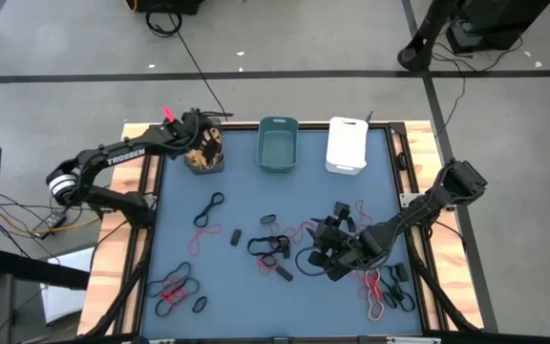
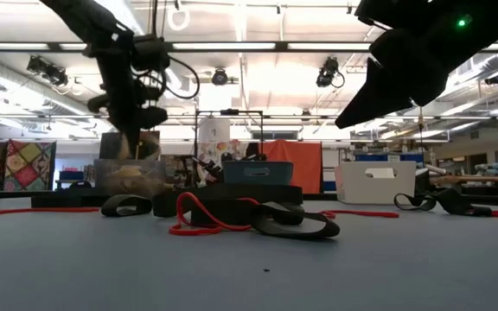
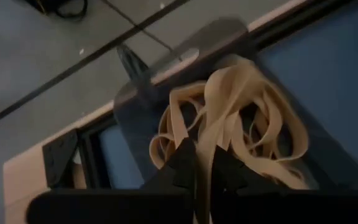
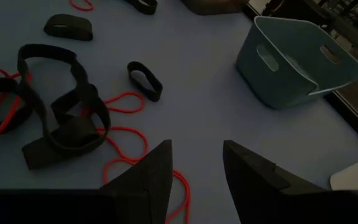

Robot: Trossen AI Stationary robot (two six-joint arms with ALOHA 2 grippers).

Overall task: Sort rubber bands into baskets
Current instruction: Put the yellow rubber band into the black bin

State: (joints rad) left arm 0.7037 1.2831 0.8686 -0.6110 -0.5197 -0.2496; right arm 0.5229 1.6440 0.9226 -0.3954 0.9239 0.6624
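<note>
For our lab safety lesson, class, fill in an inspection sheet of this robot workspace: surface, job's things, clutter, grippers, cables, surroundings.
Surface: blue table mat, wooden edges.
Job's things: dark grey plastic basket holding tan rubber bands; teal plastic basket and white plastic basket at the far edge; black rubber bands and red rubber bands loose on the mat.
Clutter: nothing seen.
Grippers: left gripper over the grey basket, shut on a tan band; right gripper open above the mat.
Cables: black cable across the floor.
Surroundings: workshop room, ceiling lights.
</note>
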